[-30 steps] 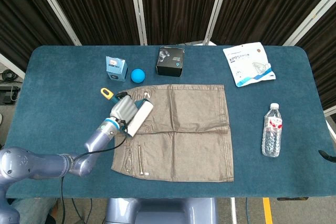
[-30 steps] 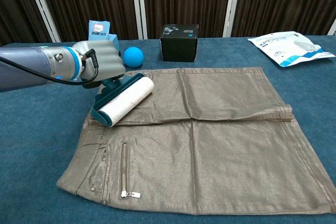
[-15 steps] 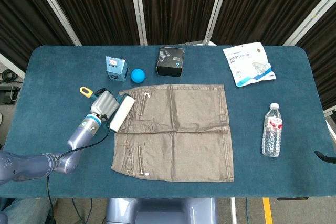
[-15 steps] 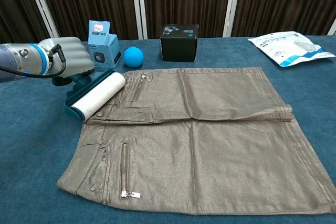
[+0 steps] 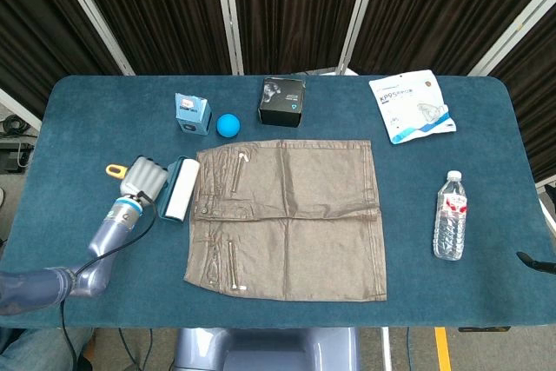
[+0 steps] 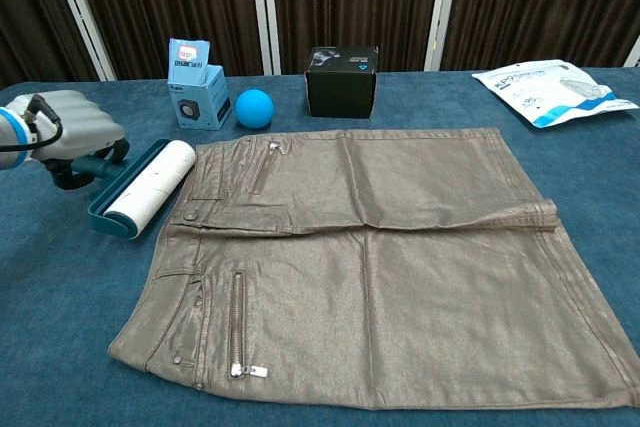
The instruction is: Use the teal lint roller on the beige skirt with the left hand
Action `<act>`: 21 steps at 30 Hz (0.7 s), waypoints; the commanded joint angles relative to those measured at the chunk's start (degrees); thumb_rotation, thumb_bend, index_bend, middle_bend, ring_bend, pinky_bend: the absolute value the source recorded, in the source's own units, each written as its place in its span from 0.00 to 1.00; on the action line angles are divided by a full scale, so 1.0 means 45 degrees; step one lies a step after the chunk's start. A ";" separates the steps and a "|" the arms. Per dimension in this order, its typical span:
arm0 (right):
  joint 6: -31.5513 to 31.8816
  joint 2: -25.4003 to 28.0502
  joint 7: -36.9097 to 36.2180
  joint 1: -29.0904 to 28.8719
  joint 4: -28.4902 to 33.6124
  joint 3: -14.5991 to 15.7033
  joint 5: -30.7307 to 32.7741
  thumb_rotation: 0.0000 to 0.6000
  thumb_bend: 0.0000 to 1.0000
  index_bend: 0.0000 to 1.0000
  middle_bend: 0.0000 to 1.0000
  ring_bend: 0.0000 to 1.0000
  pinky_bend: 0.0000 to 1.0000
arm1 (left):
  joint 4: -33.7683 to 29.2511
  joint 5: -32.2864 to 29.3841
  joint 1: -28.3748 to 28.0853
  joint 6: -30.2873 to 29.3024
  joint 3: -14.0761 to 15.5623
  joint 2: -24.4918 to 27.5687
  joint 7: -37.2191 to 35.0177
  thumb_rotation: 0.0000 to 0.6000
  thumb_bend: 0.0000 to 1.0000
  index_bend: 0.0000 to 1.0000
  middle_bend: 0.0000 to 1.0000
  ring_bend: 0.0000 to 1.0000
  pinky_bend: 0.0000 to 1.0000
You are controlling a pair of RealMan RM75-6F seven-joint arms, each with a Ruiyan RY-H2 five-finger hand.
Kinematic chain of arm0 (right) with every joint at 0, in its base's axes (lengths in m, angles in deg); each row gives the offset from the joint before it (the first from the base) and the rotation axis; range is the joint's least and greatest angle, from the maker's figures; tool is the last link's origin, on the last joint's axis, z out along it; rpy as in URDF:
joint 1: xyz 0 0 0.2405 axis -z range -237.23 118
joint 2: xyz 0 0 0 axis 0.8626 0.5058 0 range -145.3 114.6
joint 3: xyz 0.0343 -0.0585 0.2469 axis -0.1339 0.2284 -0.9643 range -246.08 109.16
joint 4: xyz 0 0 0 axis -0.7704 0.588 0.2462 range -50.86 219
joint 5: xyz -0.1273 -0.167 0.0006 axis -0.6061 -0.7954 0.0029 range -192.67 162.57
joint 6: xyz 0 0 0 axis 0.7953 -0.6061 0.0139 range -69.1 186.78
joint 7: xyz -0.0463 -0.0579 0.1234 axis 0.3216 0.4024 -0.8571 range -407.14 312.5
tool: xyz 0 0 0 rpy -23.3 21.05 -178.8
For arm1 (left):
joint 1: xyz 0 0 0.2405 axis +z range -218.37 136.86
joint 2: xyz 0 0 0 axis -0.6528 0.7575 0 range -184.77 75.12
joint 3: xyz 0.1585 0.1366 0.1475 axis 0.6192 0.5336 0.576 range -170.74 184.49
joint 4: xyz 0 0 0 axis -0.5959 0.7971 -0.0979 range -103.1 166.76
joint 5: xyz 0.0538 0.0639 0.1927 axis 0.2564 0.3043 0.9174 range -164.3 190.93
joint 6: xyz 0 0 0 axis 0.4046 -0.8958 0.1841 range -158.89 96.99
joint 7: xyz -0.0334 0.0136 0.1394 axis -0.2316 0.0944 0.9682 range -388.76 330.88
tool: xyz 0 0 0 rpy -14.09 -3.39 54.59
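Dark pleated curtains are closing off the background, and a blue cloth-covered counter (image 5: 87,110) is carrying everything in the head view. The beige skirt (image 5: 291,215) is lying flat at the middle, waistband toward the robot's left side. The teal lint roller (image 5: 178,189) is being held by its handle in the left hand (image 5: 143,180), fingers wrapped around the grip, and it is sitting just beside the waistband edge, off the fabric or barely touching it; which of the two cannot be told. Its long axis is running roughly parallel to that waistband edge. A blue box (image 5: 192,114), a blue ball (image 5: 228,125), a black box (image 5: 283,101), a white packet (image 5: 410,106) and a water bottle (image 5: 450,215) are standing or lying well apart from the roller. The right hand is showing only its open fingertips, at the right edge.

From the chest view, the white roll of the lint roller (image 6: 150,183) is seen lying low on the counter, one end pointing toward the far side, the other toward the camera. No pass over the skirt (image 6: 400,257) is being made at this moment; judging by this, rolling across the fabric is done, and the roller is being put down.
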 commanded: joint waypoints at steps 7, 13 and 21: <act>0.0158 0.0055 0.0026 0.0053 0.0195 0.0067 -0.0214 1.00 0.00 0.00 0.00 0.00 0.00 | -0.0838 -0.0221 0.1093 -0.0645 -0.0409 0.0532 -0.0883 1.00 0.02 0.06 0.00 0.00 0.04; 0.0260 0.0139 -0.0117 0.0099 0.0287 0.0078 -0.0325 1.00 0.00 0.00 0.00 0.00 0.00 | -0.2545 0.0820 0.2262 -0.2675 -0.1202 0.1565 -0.2993 1.00 0.00 0.00 0.00 0.00 0.00; 0.0585 0.0080 -0.0242 0.0181 0.0206 0.0074 -0.0559 1.00 0.00 0.00 0.00 0.00 0.00 | -0.5226 0.4542 0.5183 -0.7043 -0.1180 0.3354 -0.6893 1.00 0.00 0.00 0.00 0.00 0.00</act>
